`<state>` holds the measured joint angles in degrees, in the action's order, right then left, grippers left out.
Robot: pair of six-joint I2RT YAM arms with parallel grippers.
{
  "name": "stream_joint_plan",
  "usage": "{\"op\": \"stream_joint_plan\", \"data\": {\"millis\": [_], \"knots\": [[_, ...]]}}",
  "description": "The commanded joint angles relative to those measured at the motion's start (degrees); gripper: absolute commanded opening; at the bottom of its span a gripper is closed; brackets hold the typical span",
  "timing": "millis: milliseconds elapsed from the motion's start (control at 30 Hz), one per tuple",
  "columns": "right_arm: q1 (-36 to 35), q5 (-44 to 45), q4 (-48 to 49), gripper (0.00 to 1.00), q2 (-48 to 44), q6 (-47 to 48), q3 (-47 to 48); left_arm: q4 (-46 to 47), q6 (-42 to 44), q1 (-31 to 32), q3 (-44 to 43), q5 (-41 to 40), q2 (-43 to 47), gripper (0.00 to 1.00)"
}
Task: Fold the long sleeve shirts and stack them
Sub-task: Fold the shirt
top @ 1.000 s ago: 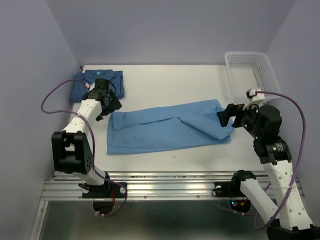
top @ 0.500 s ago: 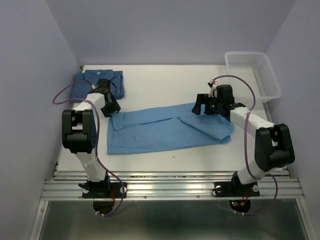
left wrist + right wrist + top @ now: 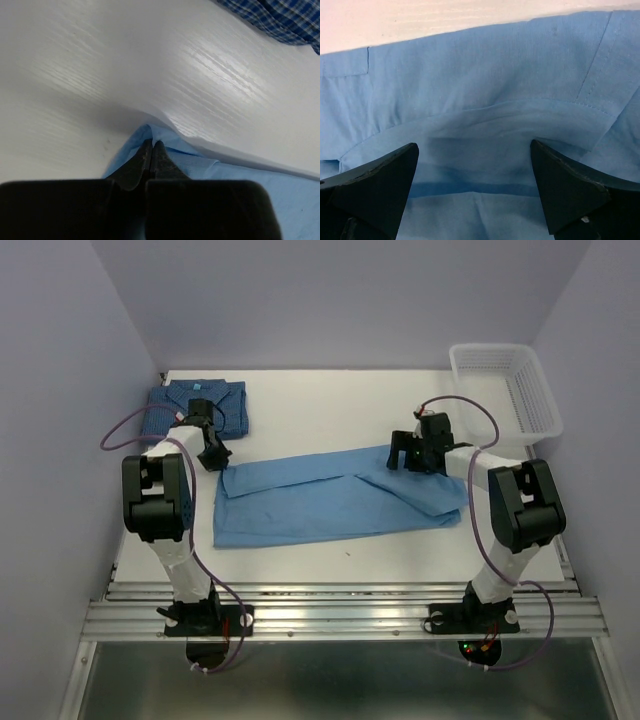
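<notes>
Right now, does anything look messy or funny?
Nothing looks spilled or torn. The light blue shirt just lies slanted and wrinkled, its right end flopped over itself, unlike the checked shirt, folded neatly at the far left.

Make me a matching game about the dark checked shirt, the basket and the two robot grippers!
1. checked shirt
2. basket
3. left gripper
4. right gripper

A. open, over the light blue shirt
B. in the far right corner
C. pinched shut on the light blue shirt's corner
D. folded, in the far left corner

Pairs: 1-D, 2-B, 3-C, 4-A
</notes>
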<state>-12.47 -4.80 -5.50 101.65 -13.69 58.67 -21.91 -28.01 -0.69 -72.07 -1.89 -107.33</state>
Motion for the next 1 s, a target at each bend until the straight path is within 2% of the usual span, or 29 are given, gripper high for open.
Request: {"op": "stream_joint_plan", "data": {"millis": [0, 67, 333, 400, 500, 567, 667, 800, 967], "knots": [[-0.10, 8.48, -0.39, 1.00, 3.20, -2.91, -0.05, -0.76, -0.38, -3.09, -1.14, -3.29, 0.81, 0.00], [0.42, 11.03, -1.44, 1.00, 3.91, -3.97, -0.31, -1.64, -0.82, -3.62, -1.05, -4.78, 0.72, 0.00], [1.66, 12.27, -2.50, 1.00, 4.44, -6.79, -1.02, -3.75, -1.52, -6.34, -2.46, -7.16, -0.95, 0.00], [1.66, 11.74, -2.41, 1.00, 4.53, -6.35, -0.84, -2.88, -1.35, -6.34, -2.37, -4.98, -1.04, 0.01], [2.18, 11.83, -2.41, 1.00, 5.84, -7.05, -0.05, 1.60, -0.47, -5.99, -1.41, 3.19, -0.95, 0.01], [2.19, 12.44, -2.41, 1.00, 6.54, -7.66, 0.38, 2.22, -0.47, -4.24, -2.36, 3.47, -1.74, 0.01], [4.28, 13.93, -2.41, 1.00, 7.25, -8.36, 1.09, 1.53, 0.24, -1.43, -7.01, 2.77, -4.46, 0.01], [9.46, 12.63, -2.50, 1.00, 7.34, -10.56, 0.83, 0.47, 0.67, 0.42, -17.54, 4.35, -10.77, 0.01], [11.50, 11.75, -2.24, 1.00, 5.58, -9.34, -1.02, -3.74, 1.64, 0.34, -27.32, 3.04, -15.98, 0.01]]}}
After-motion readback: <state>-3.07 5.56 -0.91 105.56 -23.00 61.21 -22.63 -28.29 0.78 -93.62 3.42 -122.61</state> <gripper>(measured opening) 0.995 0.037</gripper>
